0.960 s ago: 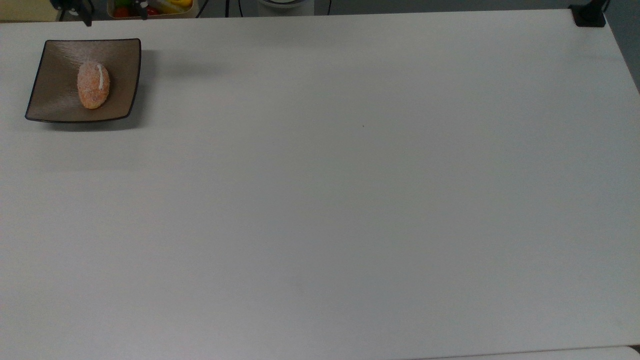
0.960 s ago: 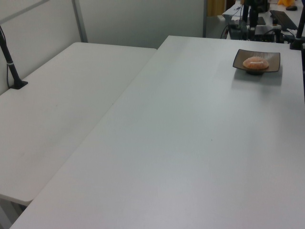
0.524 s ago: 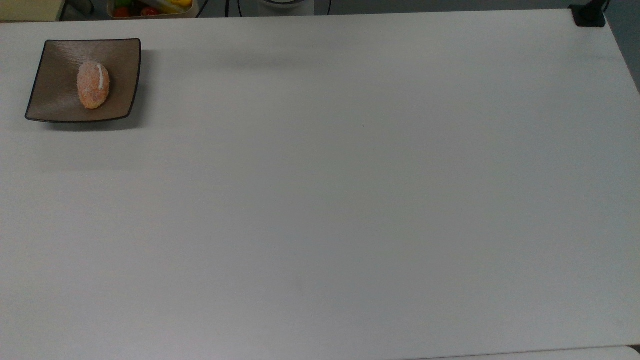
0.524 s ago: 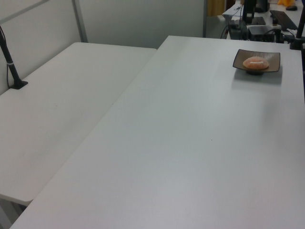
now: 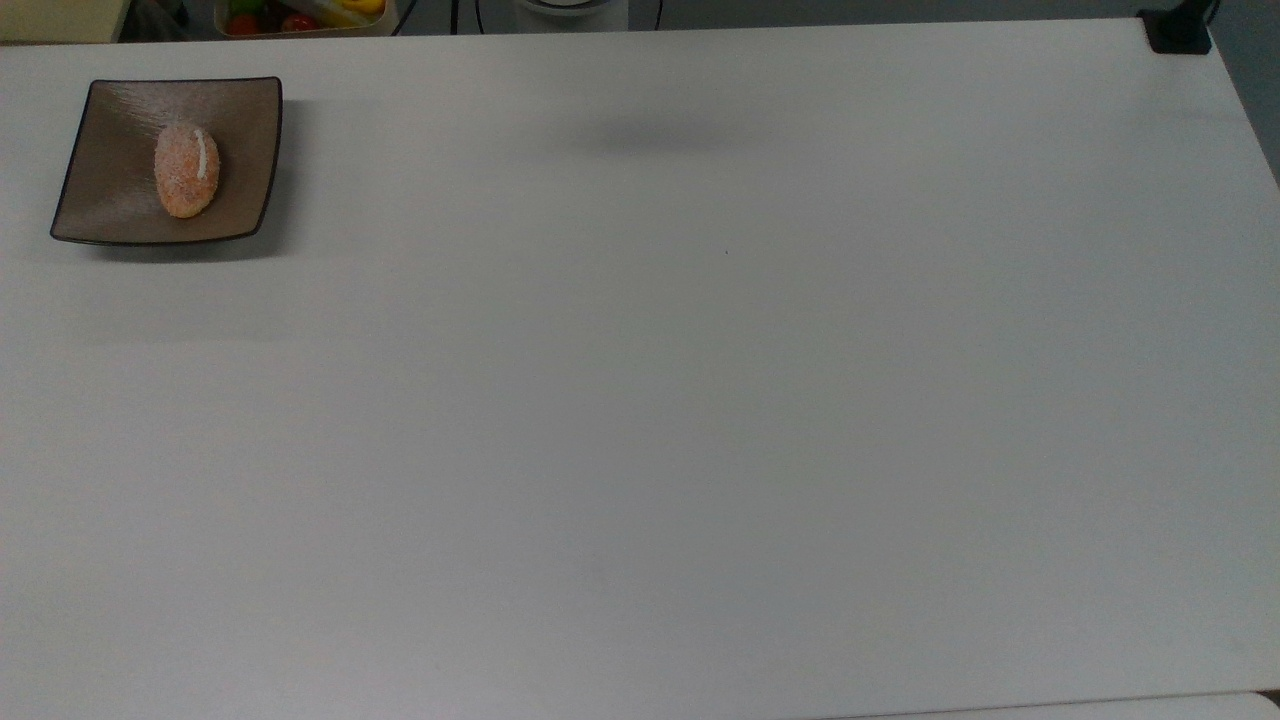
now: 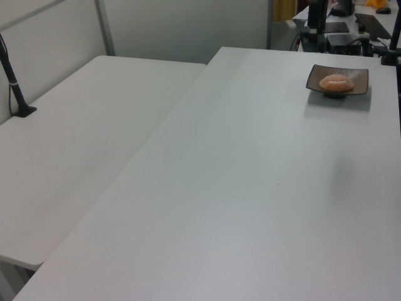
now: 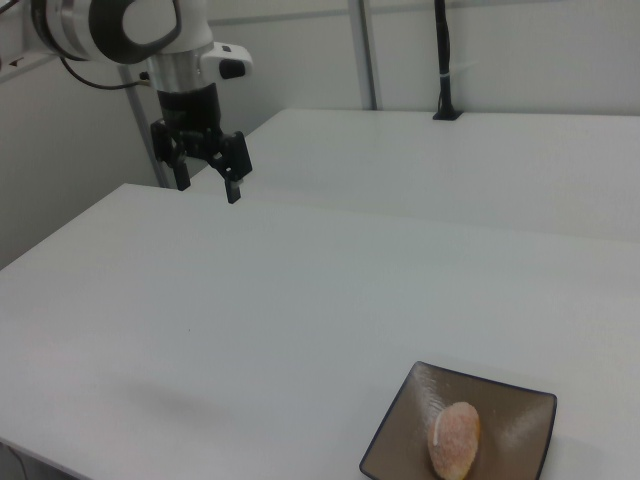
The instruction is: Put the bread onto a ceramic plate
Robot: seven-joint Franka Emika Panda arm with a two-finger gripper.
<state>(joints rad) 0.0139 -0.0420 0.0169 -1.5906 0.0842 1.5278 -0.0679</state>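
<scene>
The bread (image 5: 187, 170) lies on the ceramic plate (image 5: 110, 205), roughly centred, w/ its white slit line on top running along its length. In the top view the plate sits near the table's (image 5: 700, 400) upper-left corner; in the left view the same plate (image 6: 358, 81) is at the far right, bread (image 6: 336, 82) resting in the dish; in the right view the plate (image 7: 510, 420) is at the bottom edge, bread (image 7: 455, 440) inside it.

The gripper (image 7: 205, 190) hangs in the air over the table in the right view, up at the right view's upper left, well apart from plate and bread. Its two black fingers (image 7: 232, 185) point down w/ a clear gap between them, spread wide and holding nothing. The arm above it is white w/ black joints.

No brand, label or readable writing can be made out on the plate, the bread or the arm (the arm's markings are too small to read).

In the top view a soft grey shadow (image 5: 660, 135) lies on the table near the far edge. A bin w/ colourful items (image 5: 300, 15) (red, green, yellow) sits beyond the table edge, near the plate. A black clamp (image 5: 1178, 30) grips the table's upper-right corner in the top view. A second white table (image 6: 81, 144) adjoins on the left view's left.
</scene>
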